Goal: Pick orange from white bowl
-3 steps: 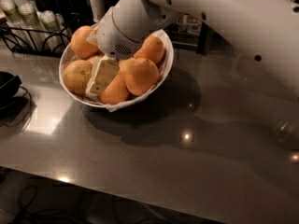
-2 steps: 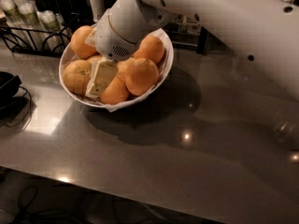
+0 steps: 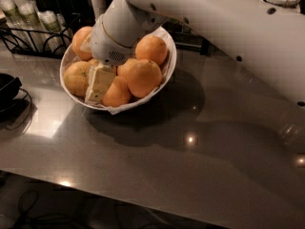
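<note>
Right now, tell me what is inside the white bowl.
Several oranges fill the white bowl; the duller orange lies at its left. The pincer reaches down among them, hiding the middle and the bowl's bottom.

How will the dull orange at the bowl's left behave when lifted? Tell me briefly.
Round and firm-looking, the orange probably rolls if nudged. It leans on neighbouring oranges in the white bowl, so lifting it may shift them. The gripper sits among the fruit beside it.

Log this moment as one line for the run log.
gripper: down in white bowl, beside orange | orange: resting in bowl, not lifted
</note>
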You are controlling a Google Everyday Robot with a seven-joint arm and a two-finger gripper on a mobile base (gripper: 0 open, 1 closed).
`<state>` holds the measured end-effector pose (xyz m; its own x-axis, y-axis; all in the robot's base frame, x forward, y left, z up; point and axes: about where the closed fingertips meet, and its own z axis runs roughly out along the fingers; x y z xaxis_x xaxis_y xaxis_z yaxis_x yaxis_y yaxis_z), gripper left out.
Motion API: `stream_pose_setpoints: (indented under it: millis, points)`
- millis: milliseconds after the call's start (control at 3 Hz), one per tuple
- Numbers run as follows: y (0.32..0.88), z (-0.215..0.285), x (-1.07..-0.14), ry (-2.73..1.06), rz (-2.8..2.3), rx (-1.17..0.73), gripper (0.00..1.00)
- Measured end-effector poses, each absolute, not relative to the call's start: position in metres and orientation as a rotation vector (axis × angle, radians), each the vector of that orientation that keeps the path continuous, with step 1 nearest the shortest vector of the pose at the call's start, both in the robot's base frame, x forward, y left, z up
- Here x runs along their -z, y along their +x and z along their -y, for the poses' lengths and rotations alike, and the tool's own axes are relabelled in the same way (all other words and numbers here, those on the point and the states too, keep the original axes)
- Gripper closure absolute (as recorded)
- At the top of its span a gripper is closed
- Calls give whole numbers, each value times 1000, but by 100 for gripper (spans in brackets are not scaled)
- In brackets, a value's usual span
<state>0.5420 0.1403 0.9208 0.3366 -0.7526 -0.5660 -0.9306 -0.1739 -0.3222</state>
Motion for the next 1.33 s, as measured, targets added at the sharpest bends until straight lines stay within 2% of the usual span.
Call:
stream_pose_setpoints:
  millis: [1333]
  points:
    - [553,-156,-893,-2109,-1416,-326,18]
